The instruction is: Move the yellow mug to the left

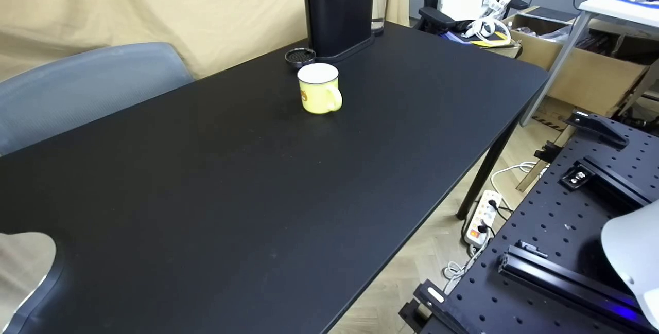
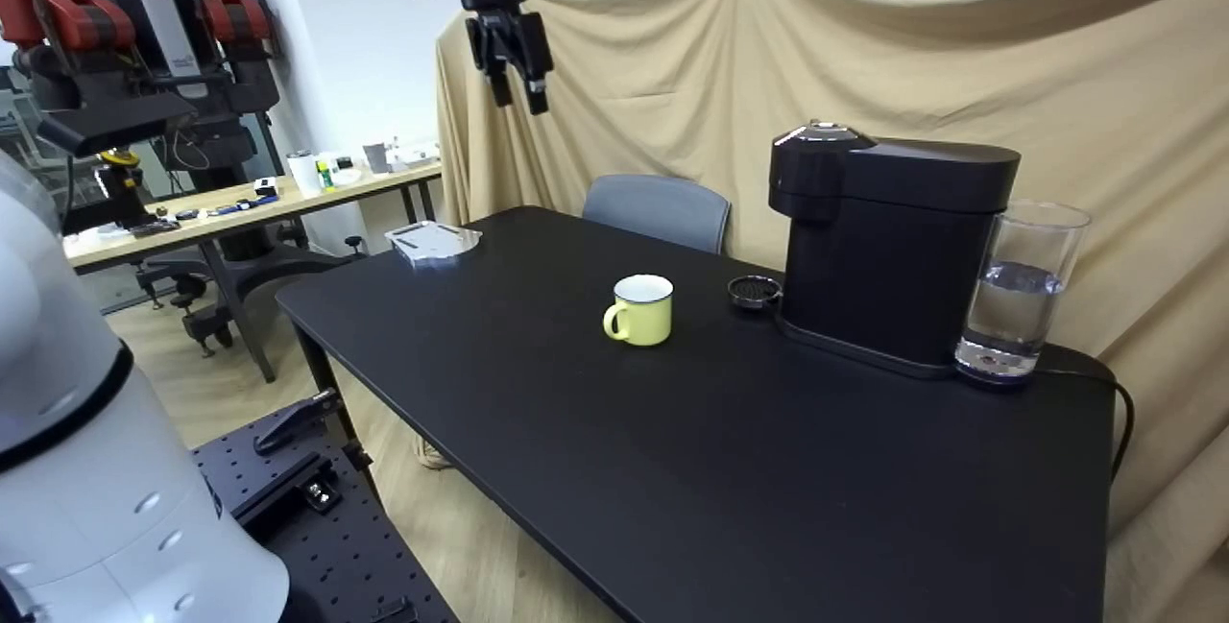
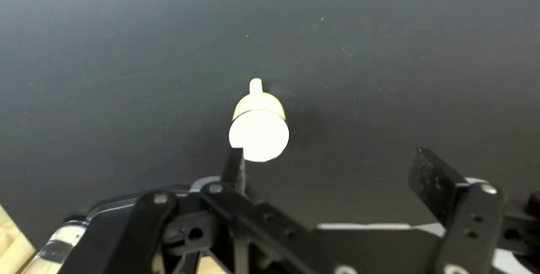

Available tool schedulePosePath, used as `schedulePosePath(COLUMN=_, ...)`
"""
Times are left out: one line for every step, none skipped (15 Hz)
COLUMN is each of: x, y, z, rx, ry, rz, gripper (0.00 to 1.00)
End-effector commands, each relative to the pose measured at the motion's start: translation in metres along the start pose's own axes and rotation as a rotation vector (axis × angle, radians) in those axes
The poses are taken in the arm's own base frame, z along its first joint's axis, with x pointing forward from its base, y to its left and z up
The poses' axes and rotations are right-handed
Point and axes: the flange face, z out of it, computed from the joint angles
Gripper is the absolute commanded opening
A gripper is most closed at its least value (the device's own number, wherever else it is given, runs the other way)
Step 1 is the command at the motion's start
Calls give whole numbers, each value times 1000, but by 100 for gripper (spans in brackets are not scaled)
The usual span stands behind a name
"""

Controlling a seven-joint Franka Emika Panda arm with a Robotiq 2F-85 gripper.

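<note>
The yellow mug [image 1: 320, 94] stands upright on the black table, near the round grate of the coffee machine. It also shows in an exterior view [image 2: 645, 316], with its handle toward the robot's side. In the wrist view the mug [image 3: 259, 128] sits at the middle, its inside bright white; the left finger covers a small bit of its rim. My gripper [image 2: 519, 103] is high above the table, well apart from the mug. In the wrist view the gripper [image 3: 330, 153] has its two fingers wide apart with nothing between them. The gripper is out of view in an exterior view.
A black coffee machine [image 2: 883, 249] with a round grate [image 2: 755, 291] and a clear water tank [image 2: 1013, 306] stands beside the mug. A shiny flat piece [image 2: 432, 239] lies at the table's far end. A grey chair [image 2: 662, 210] and a beige curtain stand behind the table.
</note>
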Motion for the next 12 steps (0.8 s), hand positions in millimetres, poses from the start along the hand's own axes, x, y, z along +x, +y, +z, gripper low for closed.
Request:
schedulePosePath(x=60, y=27, z=46, rx=-68, ry=52, rz=53, gripper=100)
schedulePosePath(x=71, y=32, z=62, rx=-80, ry=49, rz=56, gripper=100)
schedulePosePath(x=77, y=34, z=79, rx=-88, ry=30, rz=46, gripper=100)
schedulePosePath(x=82, y=35, z=94, rx=-95, ry=10, rz=33, gripper=100)
schedulePosePath(x=84, y=34, z=108, rx=-97, ry=-13, rz=18, gripper=100)
schedulePosePath(x=87, y=33, z=119, rx=-93, ry=-31, rz=8, gripper=100)
schedulePosePath(x=88, y=31, z=129, rx=-94, ry=-55, rz=5, gripper=100)
schedulePosePath(x=76, y=38, z=121, rx=-84, ry=-40, rz=7, gripper=100)
schedulePosePath(x=77, y=36, z=130, rx=-83, ry=-52, rz=5, gripper=100)
schedulePosePath(x=77, y=36, z=134, rx=-82, ry=-55, rz=3, gripper=100)
schedulePosePath(x=77, y=36, z=134, rx=-82, ry=-54, rz=3, gripper=100)
schedulePosePath(x=78, y=36, z=131, rx=-82, ry=-50, rz=3, gripper=100)
